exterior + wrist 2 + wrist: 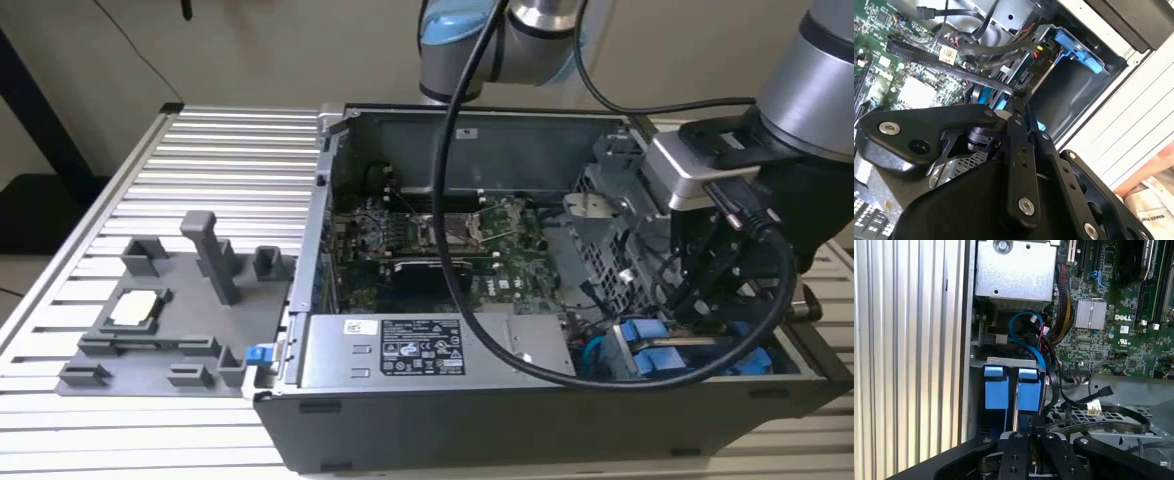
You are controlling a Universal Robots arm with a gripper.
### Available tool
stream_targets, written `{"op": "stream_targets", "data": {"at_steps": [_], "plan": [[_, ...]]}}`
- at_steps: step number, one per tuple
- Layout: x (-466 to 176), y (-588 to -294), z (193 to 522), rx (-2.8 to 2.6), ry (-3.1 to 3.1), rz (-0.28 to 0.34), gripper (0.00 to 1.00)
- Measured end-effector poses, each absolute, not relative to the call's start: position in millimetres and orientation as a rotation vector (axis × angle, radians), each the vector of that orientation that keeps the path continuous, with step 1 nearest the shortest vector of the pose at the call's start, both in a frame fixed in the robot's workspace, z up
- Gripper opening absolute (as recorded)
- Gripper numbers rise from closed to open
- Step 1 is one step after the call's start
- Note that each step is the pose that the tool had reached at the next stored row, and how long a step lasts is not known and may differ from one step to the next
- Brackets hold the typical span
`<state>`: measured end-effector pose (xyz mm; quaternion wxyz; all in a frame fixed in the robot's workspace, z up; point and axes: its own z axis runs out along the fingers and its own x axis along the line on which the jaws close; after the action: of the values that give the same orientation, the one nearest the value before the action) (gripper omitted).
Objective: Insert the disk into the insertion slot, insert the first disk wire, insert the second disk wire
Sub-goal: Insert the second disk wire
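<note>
— Two big things frame the scene: the ribbed aluminium desk (200, 150) and the open dark-grey metal computer case (400, 420) standing on it. Where is the arm working?

— At the case's corner on the exterior view's right, down over the insertion slot (1004, 361), a dark-grey metal drive bay beside the green circuit board.

— And the disk?

— It looks already seated. In the first wrist view two bright blue plastic carrier ends sit side by side in the bay. The one nearest the arm is judged to be the disk (1029, 389); the second blue carrier (995, 387) is just beside it, touching or nearly so.

— So the first step is done?

— It seems so. The wire work is in hand: a flat black wire (954, 70) runs across the board to the gripper (1016, 107).

— What of the fingers?

— In the second wrist view the fingers (1021, 150) are drawn close together and appear clenched on that wire's end, just above the bay. Whether the plug has reached its socket is hidden, so both wires count as unfinished.
</note>
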<state>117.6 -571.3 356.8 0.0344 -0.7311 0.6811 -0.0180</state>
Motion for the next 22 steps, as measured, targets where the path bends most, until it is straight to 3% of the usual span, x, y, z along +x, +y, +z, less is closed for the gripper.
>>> {"op": "stream_targets", "data": {"at_steps": [22], "plan": [[130,-567,346,-2.214,2.173,-0.028,0.16]]}}
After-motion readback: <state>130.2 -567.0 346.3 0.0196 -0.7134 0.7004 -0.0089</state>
